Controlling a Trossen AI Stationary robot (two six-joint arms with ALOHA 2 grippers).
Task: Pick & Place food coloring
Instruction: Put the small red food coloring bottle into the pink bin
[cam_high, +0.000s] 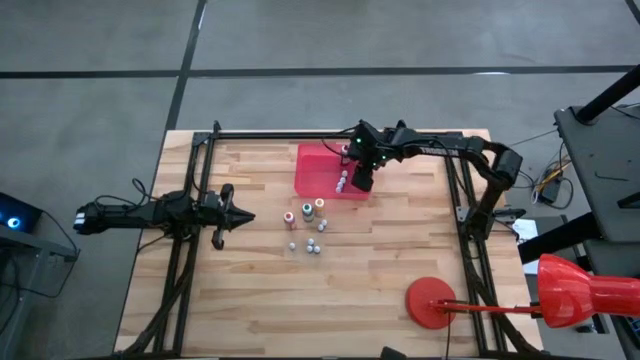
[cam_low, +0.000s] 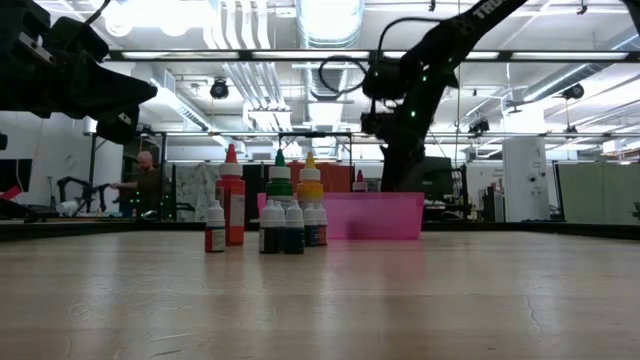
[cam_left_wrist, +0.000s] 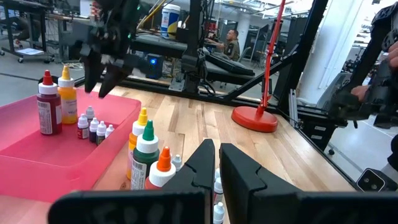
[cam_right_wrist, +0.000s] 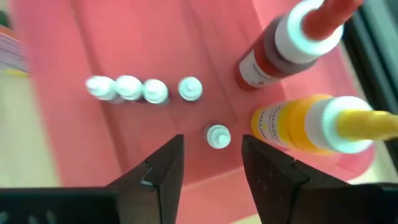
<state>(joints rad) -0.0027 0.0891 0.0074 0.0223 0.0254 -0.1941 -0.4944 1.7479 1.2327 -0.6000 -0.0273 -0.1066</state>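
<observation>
Hovering over a small white-capped food coloring bottle (cam_right_wrist: 218, 135) standing upright in the red tray (cam_right_wrist: 155, 37), just beside four more small ones in a row, my right gripper (cam_right_wrist: 211, 163) has its fingers apart, gripping nothing, while my left gripper (cam_left_wrist: 214, 165) waits pressed together near the bottles on the table (cam_high: 350, 290).

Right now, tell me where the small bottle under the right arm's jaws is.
The small white-capped bottle stands alone in the pink tray, below the open right gripper, beside the yellow bottle and near a row of four small bottles.
</observation>
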